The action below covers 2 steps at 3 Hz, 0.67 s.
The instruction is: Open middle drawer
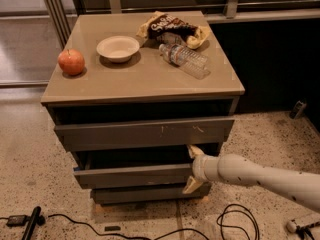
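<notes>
The middle drawer [132, 175] is a plain grey-brown front between the scratched top front [145, 133] and the short bottom front [145, 194]. It stands out slightly from the cabinet, with a dark gap above it. My gripper [192, 169] is at the right end of this front, on a white arm [255, 175] coming in from the lower right. Its fingers are spread, one fingertip [193, 151] above the front's top edge and the other below its bottom edge. I cannot tell if they touch the front.
On the cabinet top [145, 81] lie an apple [71, 62], a white bowl [118, 48], a chip bag [172, 28] and a plastic bottle [184, 60]. Black cables [235, 219] lie on the speckled floor in front. A dark wall panel stands to the right.
</notes>
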{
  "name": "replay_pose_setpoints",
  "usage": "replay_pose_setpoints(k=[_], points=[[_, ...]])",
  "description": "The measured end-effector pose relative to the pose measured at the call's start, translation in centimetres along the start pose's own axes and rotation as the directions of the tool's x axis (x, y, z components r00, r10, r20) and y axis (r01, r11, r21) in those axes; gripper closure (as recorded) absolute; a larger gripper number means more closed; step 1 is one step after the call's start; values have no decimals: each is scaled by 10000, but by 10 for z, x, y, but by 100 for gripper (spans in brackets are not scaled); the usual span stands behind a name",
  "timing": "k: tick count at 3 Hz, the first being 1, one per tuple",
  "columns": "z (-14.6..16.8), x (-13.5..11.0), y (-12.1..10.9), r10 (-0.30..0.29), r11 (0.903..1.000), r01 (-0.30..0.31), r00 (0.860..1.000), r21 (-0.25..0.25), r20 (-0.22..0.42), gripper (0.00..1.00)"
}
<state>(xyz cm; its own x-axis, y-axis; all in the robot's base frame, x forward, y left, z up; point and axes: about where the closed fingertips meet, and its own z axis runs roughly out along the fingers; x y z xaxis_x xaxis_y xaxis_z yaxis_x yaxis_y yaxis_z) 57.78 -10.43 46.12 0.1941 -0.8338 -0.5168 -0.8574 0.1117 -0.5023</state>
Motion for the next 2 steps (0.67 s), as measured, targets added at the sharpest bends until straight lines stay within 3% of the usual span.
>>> replay_pose_setpoints(k=[1, 2], points=[[18, 5, -5, -507, 9974, 476, 9971, -540, -565, 0], [29, 7, -4, -735, 9942, 674, 9947, -839, -720, 0]])
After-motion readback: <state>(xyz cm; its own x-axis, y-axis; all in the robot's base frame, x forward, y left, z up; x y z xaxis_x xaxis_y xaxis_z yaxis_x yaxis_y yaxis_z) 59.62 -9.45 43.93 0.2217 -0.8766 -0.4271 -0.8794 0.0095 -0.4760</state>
